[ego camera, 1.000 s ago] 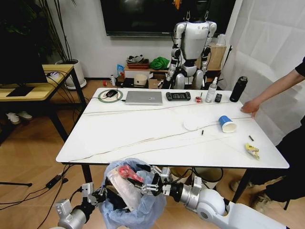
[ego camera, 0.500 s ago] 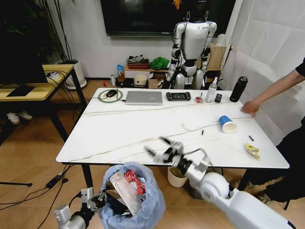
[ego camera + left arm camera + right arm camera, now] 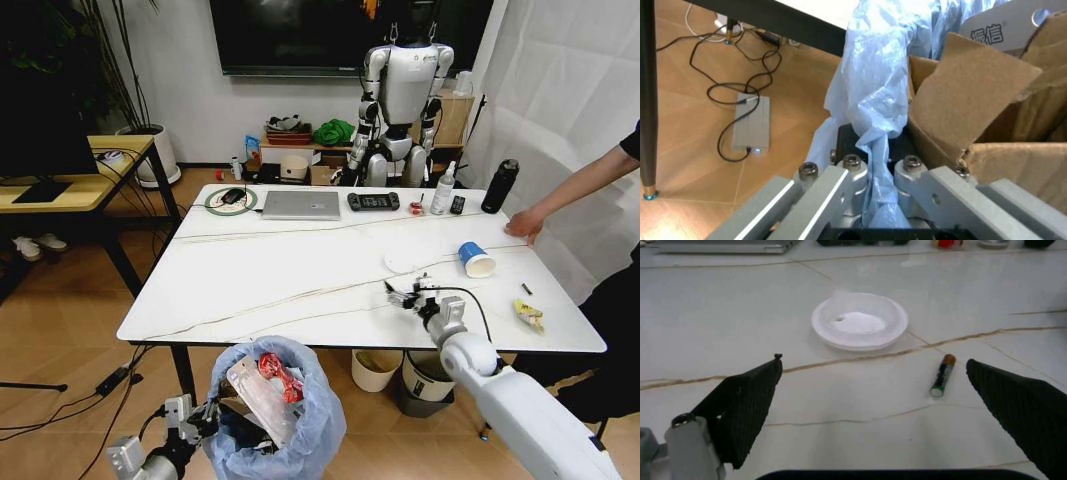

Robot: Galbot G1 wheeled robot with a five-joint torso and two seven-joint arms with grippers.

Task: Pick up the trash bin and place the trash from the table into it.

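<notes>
Bin [image 3: 268, 410] held below the table's [image 3: 300, 290] near edge, at lower left of the head view, blue bag [image 3: 870, 115] puffed round the rim. Packed with trash — torn cardboard [image 3: 973, 100], a flat clear pack [image 3: 258, 400], a crumpled red wrapper [image 3: 278, 372]. Printed characters on a white box flap in the left wrist view, cut off and not readable in full.

Left gripper [image 3: 873, 175] low beside the bin, arm reaching up from under the head view's bottom edge, fingers [image 3: 830, 190] clamped on the bag-covered rim.

Right gripper [image 3: 410, 293] out over the tabletop near the front edge, arm stretched forward from lower right, wrist level. Fingers [image 3: 747, 405] spread wide, nothing between them — just ahead on the marble, a small battery [image 3: 941, 375] and a round white lid [image 3: 859, 322].

Further right on the top: blue cup [image 3: 476, 259] on its side, yellow wrapper [image 3: 529, 316] near the corner. A person's hand [image 3: 524, 226] resting on the table's right edge.
</notes>
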